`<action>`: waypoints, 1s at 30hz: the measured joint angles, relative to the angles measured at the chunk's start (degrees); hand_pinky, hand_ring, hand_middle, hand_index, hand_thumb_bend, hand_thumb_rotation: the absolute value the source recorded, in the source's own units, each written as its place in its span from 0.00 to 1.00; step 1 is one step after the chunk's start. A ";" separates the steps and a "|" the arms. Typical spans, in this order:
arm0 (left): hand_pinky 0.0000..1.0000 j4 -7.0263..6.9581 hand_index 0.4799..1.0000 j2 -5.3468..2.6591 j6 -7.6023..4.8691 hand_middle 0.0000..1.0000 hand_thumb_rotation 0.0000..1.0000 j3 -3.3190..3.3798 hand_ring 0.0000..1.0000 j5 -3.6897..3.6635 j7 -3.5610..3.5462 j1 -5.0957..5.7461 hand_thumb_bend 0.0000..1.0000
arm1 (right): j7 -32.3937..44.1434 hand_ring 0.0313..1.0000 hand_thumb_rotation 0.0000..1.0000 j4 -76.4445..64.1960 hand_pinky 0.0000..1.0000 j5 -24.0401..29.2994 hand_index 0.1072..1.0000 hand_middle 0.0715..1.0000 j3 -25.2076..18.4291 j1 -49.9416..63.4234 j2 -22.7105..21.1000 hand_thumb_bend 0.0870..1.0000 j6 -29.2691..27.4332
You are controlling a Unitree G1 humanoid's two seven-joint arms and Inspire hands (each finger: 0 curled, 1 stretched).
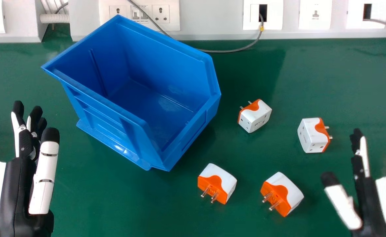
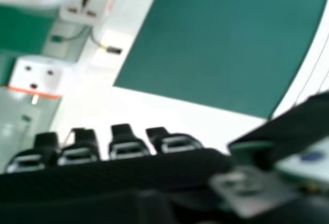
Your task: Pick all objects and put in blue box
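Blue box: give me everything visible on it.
The blue box looks like glossy molded plastic: open top, broad rim, lowered lip at the near-right end, recessed ribbing outside, a ridge on an inner wall, ledge along the base. Upright, set diagonally on the green table, between the left hand and the adapters, touching none of them. Visible floor bare. Cable behind; contact unclear.

Blue box point(image 1: 160, 59), four plug adapters point(image 1: 255, 118), green table point(image 1: 114, 197)
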 measured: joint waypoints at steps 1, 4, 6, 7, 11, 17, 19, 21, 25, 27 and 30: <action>1.00 0.05 0.99 0.03 0.00 1.00 0.86 0.01 1.00 -0.03 -0.21 0.03 0.43 | -1.32 1.00 1.00 0.06 0.98 -1.74 1.00 1.00 0.56 0.30 -0.25 0.69 -0.02; 1.00 0.20 0.99 0.06 -0.01 1.00 0.87 0.03 1.00 0.04 -0.45 -0.05 0.44 | -4.29 1.00 1.00 0.98 0.97 -5.07 1.00 1.00 2.05 0.65 -1.04 0.68 -0.20; 1.00 0.37 0.99 0.06 -0.01 1.00 0.87 0.07 1.00 0.04 -0.46 -0.07 0.45 | -6.16 1.00 0.99 1.63 0.97 -6.69 1.00 1.00 2.99 0.85 -1.64 0.68 -0.19; 1.00 0.42 0.99 0.06 -0.01 1.00 0.87 0.07 1.00 0.03 -0.48 -0.06 0.45 | -7.03 1.00 0.99 1.74 0.96 -7.45 1.00 1.00 3.40 1.03 -1.85 0.67 -0.17; 1.00 0.46 0.99 0.06 0.02 1.00 0.86 0.07 1.00 -0.58 -0.68 -0.14 0.49 | -10.28 0.99 0.96 1.77 0.93 -10.19 1.00 1.00 5.47 1.12 -2.28 0.70 0.70; 1.00 0.43 0.99 0.05 0.08 1.00 0.86 0.05 1.00 -0.29 -0.49 -0.10 0.49 | -14.97 0.98 0.90 1.92 0.89 -13.78 1.00 1.00 8.34 0.82 -2.55 0.69 2.21; 1.00 0.44 0.98 0.07 0.06 1.00 0.87 0.07 1.00 -0.03 -0.46 -0.07 0.50 | -16.47 0.97 0.89 2.12 0.88 -15.17 1.00 0.99 9.03 0.51 -2.74 0.69 3.08; 1.00 0.44 0.98 0.09 0.05 1.00 0.87 0.07 1.00 0.11 -0.47 -0.02 0.49 | -18.13 0.97 0.89 2.55 0.88 -15.92 1.00 0.99 10.13 0.09 -2.89 0.70 4.07; 1.00 0.43 0.98 0.15 0.06 1.00 0.88 0.09 1.00 0.09 -0.55 0.09 0.49 | -20.89 0.95 0.87 3.21 0.85 -18.02 0.99 0.98 12.19 -0.61 -3.41 0.71 6.28; 1.00 0.38 0.98 0.23 0.08 1.00 0.88 0.09 1.00 0.08 -0.56 0.24 0.49 | -22.31 0.95 0.87 3.60 0.84 -19.03 0.99 0.98 13.13 -1.01 -3.59 0.71 7.60; 1.00 0.32 0.98 0.27 0.09 1.00 0.88 0.09 1.00 0.06 -0.55 0.44 0.50 | -24.92 0.94 0.87 4.07 0.82 -21.16 0.99 0.98 14.87 -1.56 -4.05 0.72 10.20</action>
